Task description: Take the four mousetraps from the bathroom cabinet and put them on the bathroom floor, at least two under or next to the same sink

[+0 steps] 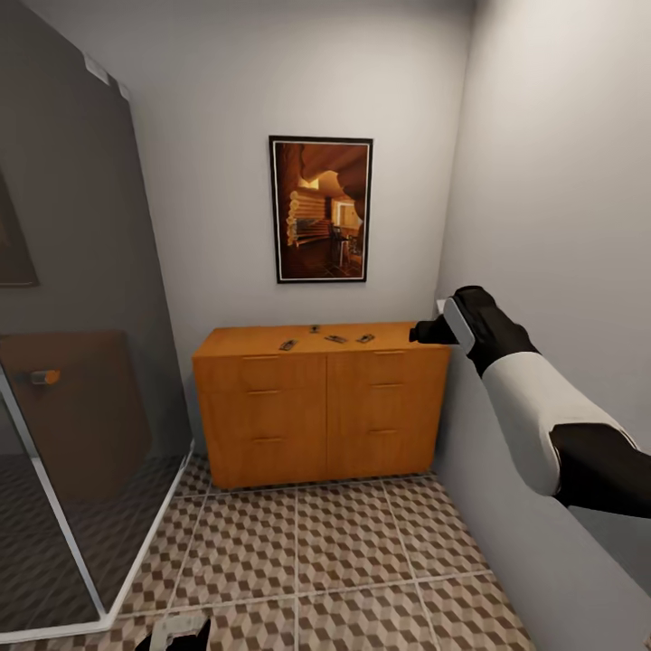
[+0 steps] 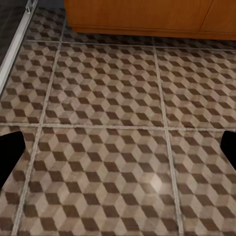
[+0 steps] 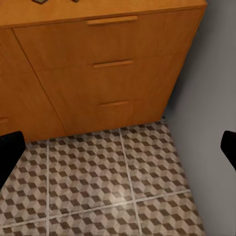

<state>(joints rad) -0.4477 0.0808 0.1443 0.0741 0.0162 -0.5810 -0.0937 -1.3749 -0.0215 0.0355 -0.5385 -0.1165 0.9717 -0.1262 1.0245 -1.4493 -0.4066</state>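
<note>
The right arm (image 1: 533,407) was lifted up and reached forward on the right side. Its lower part was white, with black at the elbow and black at the wrist. The right gripper (image 1: 425,333) was at the far end of the arm, pointing to the left. It was small and dark in the head view, so the fingers were hard to see there. In the right wrist view, two black fingertips (image 3: 10,152) sat wide apart at the two sides, so the jaws were spread.

The left gripper (image 1: 176,633) was low and near, by the bottom edge. Its black fingertips (image 2: 10,152) were also spread wide apart.
</note>
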